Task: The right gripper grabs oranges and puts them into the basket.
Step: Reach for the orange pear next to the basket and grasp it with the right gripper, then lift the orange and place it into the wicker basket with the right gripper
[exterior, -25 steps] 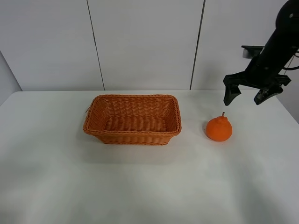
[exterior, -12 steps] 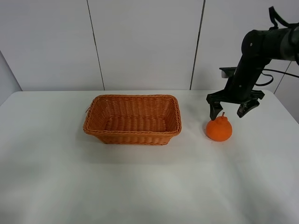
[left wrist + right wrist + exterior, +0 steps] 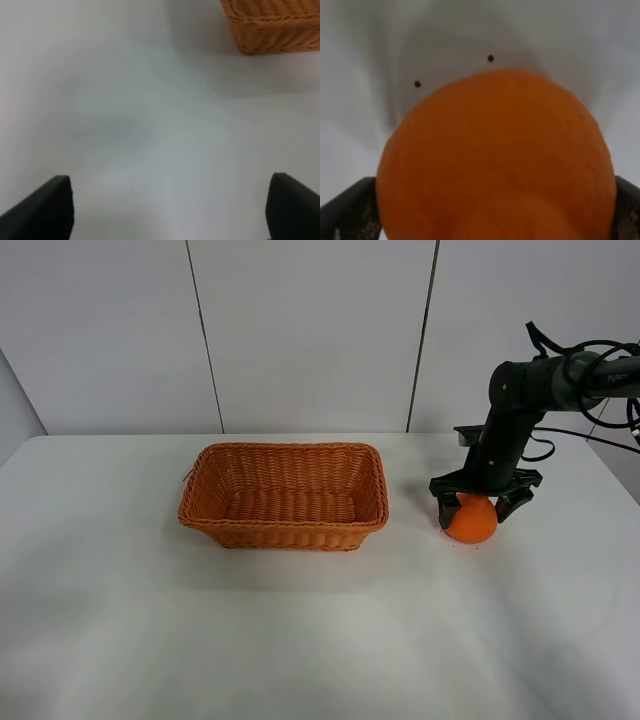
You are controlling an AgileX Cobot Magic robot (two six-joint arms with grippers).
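Tabletop (image 3: 300,640) white and bare-looking, pale panelled wall (image 3: 300,330) behind.
Right gripper (image 3: 478,508) straddles the orange (image 3: 470,524), jaws wide; basket (image 3: 284,496) stands apart; left gripper (image 3: 170,205) gapes wide.

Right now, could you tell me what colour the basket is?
The basket is orange-brown wicker, clearest in the exterior high view.

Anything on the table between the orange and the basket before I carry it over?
Nothing: in the exterior high view, the stretch of white table between the orange and the basket is bare.
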